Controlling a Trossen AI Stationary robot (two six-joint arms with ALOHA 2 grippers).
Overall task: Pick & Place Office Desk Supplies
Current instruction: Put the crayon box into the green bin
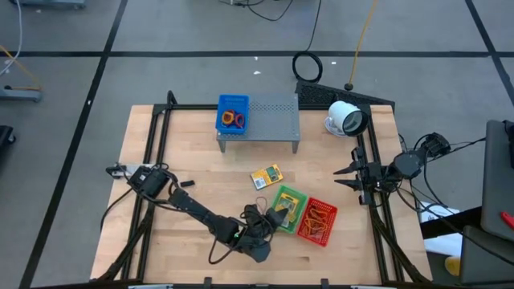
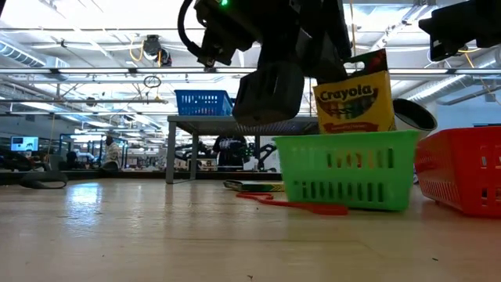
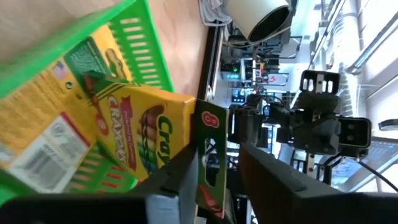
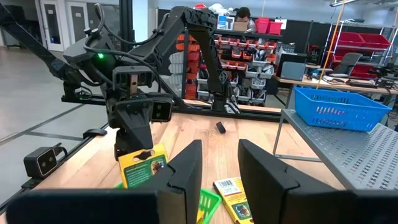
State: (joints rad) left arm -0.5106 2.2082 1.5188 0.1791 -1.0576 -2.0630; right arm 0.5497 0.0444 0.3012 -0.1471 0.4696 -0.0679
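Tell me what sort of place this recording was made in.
Most likely a robotics lab or workshop: a wooden table on a bare taped floor, racks of red parts bins behind it, and desks with monitors under exposed ceiling beams.

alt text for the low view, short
The left gripper hangs over a green basket, a yellow Crayola crayon box standing upright in the basket under it. A red basket sits beside it; a blue basket tops a grey shelf behind.

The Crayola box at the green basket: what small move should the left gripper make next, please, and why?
Probably lift straight up and clear: the Crayola box already stands inside the green basket, and the left gripper has its fingers parted around the box's top edge.
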